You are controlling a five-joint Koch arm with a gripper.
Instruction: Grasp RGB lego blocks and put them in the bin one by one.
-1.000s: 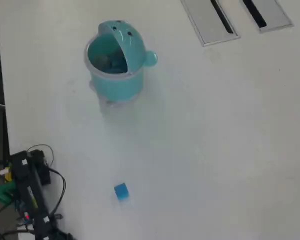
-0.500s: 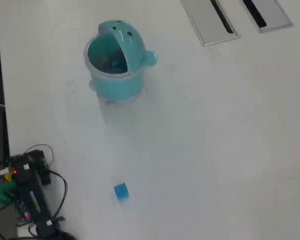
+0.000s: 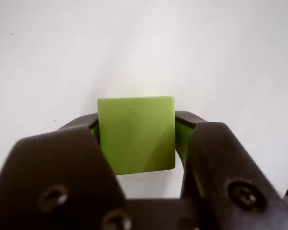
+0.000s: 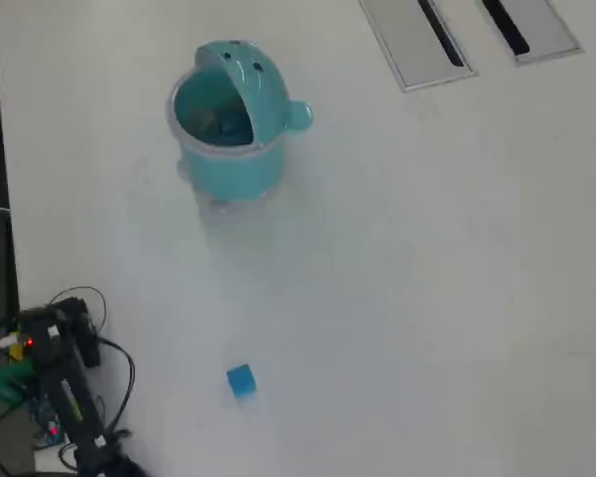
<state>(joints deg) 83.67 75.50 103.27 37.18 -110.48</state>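
Between the jaws in the wrist view sits the yellow-green block (image 3: 136,134), clamped on both sides by the gripper (image 3: 137,143) above bare white tabletop (image 3: 144,43). Overhead, the blue block (image 4: 239,380) lies alone on the tabletop, well apart from the whale-shaped bin (image 4: 228,124), whose lid stands open. Something dark shows inside the bin, too blurred to name; no red block is in sight. I judge one block in hand, one left to fetch. Two grey slotted panels (image 4: 417,40) lie far beyond. No readable writing anywhere
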